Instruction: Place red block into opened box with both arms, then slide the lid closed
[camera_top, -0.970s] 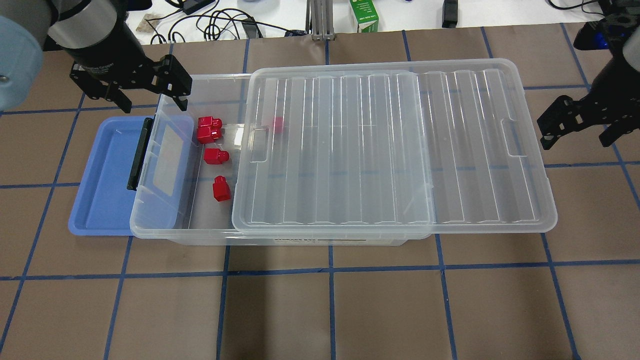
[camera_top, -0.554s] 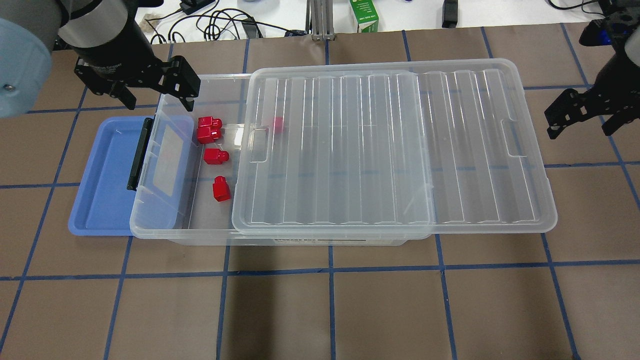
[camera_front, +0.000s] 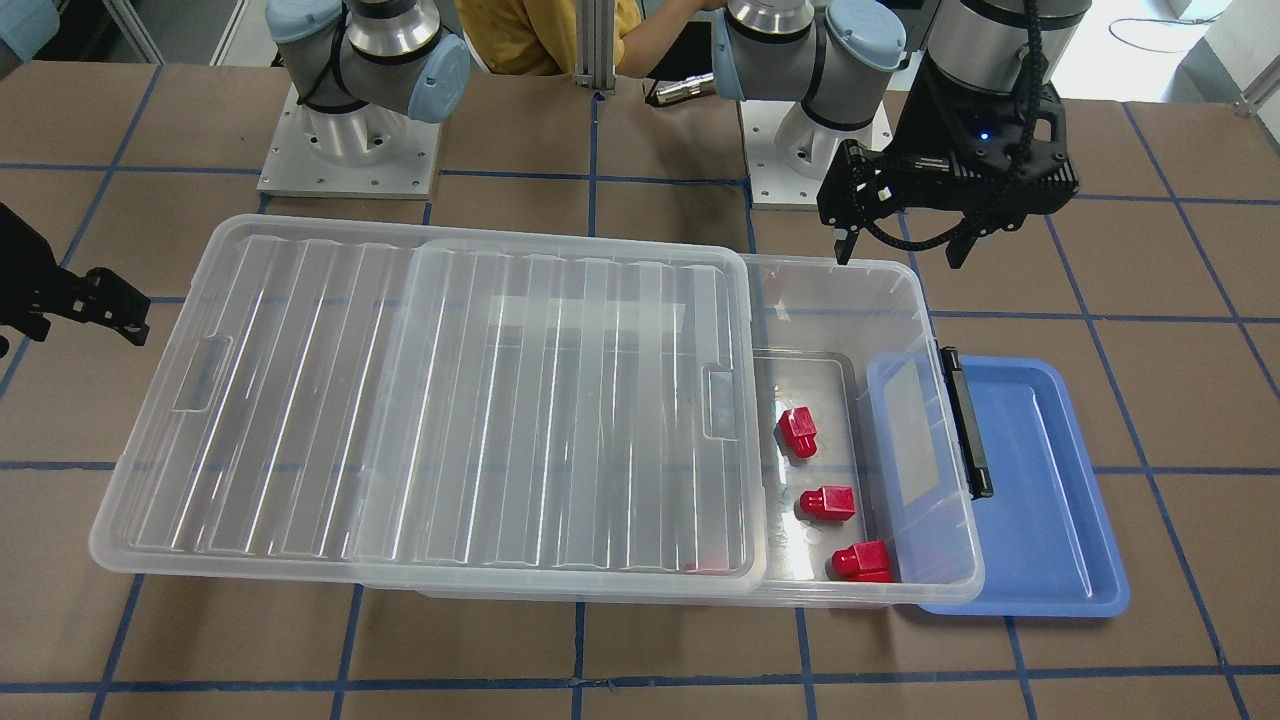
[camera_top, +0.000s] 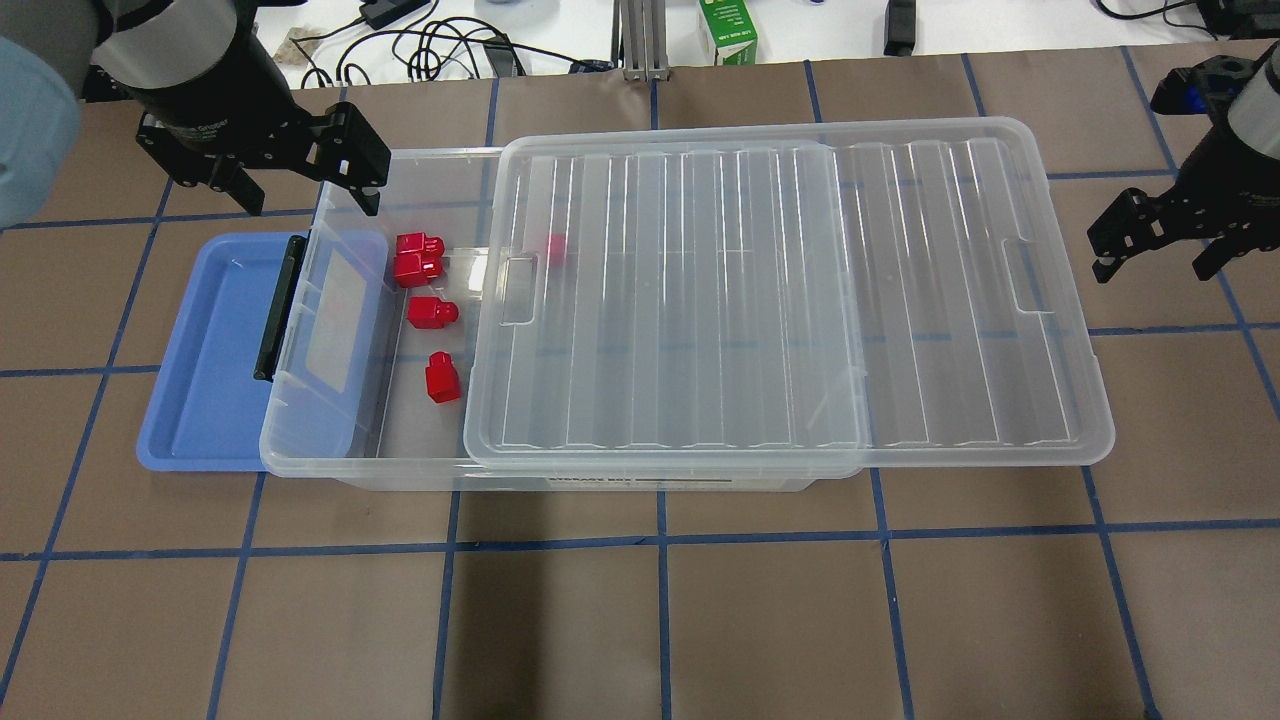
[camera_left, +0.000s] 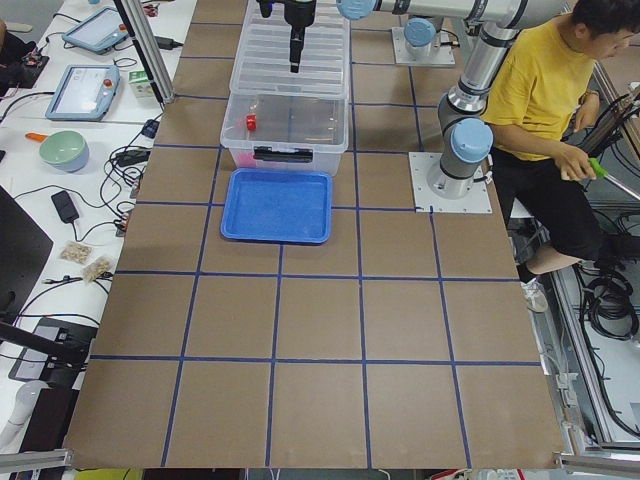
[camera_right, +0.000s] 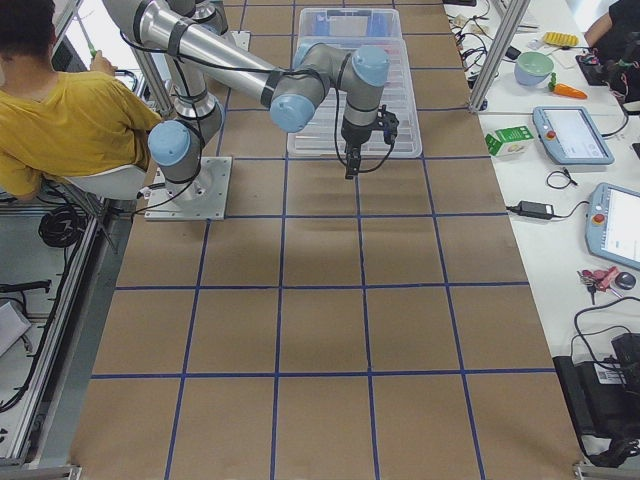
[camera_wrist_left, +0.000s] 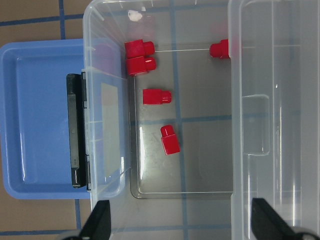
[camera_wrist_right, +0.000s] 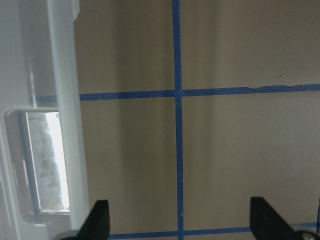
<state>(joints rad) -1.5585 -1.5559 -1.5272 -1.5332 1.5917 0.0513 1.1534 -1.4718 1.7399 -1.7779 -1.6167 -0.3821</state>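
Flat blue tray (camera_top: 205, 350) on your tape-gridded brown counter (camera_top: 660, 620), green carton (camera_top: 728, 30) and black cables (camera_top: 440, 45) beyond its far edge, person in yellow (camera_left: 545, 80) seated alongside.

A wide table (camera_top: 640, 620) covered in brown sheeting and marked into squares by blue tape lines (camera_top: 660, 545) fills the middle of the room, under even light with soft shadows. Along one long side runs a white bench (camera_right: 575, 300) with a green carton (camera_right: 507, 139), a grey-framed tablet (camera_right: 572, 135), a pale green bowl (camera_right: 535, 66) and loose black cables (camera_top: 440, 45) — an aluminium post (camera_top: 640, 40) stands at that edge. Opposite, a person in a yellow shirt (camera_left: 545, 80) sits over grey floor (camera_left: 590, 380).
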